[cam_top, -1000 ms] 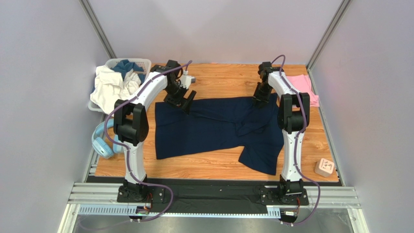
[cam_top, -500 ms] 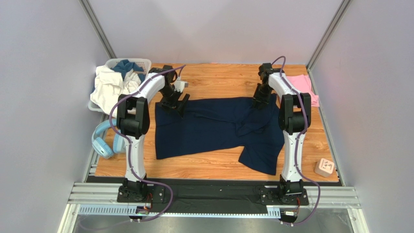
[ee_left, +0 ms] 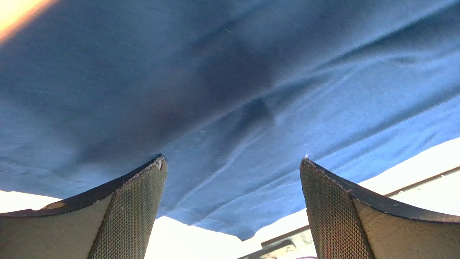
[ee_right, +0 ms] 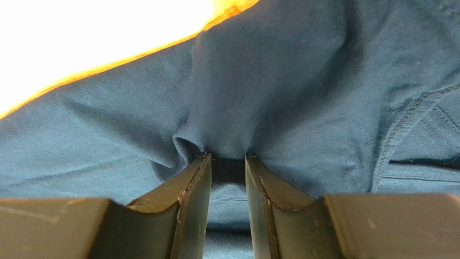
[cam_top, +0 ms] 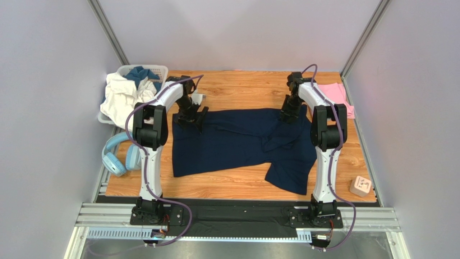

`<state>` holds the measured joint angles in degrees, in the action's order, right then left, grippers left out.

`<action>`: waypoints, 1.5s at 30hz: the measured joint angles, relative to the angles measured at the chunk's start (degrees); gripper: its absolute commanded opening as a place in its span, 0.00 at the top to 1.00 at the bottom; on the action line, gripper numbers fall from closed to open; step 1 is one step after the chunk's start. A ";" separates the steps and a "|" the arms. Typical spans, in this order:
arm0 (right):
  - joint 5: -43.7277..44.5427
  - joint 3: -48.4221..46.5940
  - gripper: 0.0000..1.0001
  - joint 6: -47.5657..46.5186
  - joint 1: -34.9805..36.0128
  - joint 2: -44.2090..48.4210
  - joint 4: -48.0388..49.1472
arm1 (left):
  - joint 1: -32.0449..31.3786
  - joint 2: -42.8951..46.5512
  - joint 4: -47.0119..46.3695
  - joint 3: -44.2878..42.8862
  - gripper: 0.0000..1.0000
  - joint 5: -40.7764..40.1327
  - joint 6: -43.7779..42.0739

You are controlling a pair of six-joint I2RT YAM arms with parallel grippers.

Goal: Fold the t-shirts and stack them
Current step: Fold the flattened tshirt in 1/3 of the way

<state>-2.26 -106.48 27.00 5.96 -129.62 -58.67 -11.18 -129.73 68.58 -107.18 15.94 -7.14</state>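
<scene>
A large dark navy t-shirt [cam_top: 232, 141] lies spread across the wooden table, its right part rumpled and folded over. A light pink t-shirt [cam_top: 338, 97] lies folded at the far right. My left gripper [cam_top: 193, 120] hangs open over the navy shirt's far left corner. In the left wrist view the navy cloth [ee_left: 227, 81] and its edge lie between the wide-apart fingertips [ee_left: 143, 183] of the left gripper [ee_left: 232, 162]. My right gripper [cam_top: 286, 114] is at the shirt's far right edge. In the right wrist view the right gripper [ee_right: 228, 157] is part open around a bunched fold of the navy shirt [ee_right: 270, 81].
A white basket [cam_top: 154, 68] with white and blue cloths stands at the far left corner. Light-blue headphones [cam_top: 116, 156] lie at the table's left edge. A small wooden block [cam_top: 360, 186] sits at the near right.
My left gripper has moved left along the shirt's far edge to the far left corner, still open. The right gripper has stayed part open and in place.
</scene>
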 measured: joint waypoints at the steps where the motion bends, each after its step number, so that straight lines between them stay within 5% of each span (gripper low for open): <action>1: 0.00 -0.22 0.64 0.00 0.00 -0.07 -0.04 | 0.17 -0.42 0.26 -0.87 0.02 -0.59 0.04; 11: -2.38 -12.68 0.64 0.24 -1.25 -7.65 -2.05 | 2.80 -8.04 4.35 -13.38 0.02 -5.22 0.28; 24: -7.34 -19.34 0.64 1.81 -2.97 -11.85 -4.39 | 3.17 -9.38 4.63 -16.59 0.02 -8.37 0.09; 33: -9.86 -19.17 0.64 3.65 -3.91 -12.11 -4.09 | 3.39 -14.58 5.64 -35.08 0.00 -13.51 -1.38; 39: -10.12 -16.52 0.62 4.72 -4.17 -10.73 -1.97 | 3.06 -13.94 5.09 -32.52 0.02 -13.81 -2.03; 45: -8.76 -16.13 0.59 4.74 -4.00 -9.84 -1.14 | 1.68 -0.13 1.92 -10.51 0.00 -8.59 -2.54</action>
<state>-11.03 -122.61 31.75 1.96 -139.46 -59.81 -9.50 -129.86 70.50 -117.69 7.35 -9.67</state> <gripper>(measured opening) 0.398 0.993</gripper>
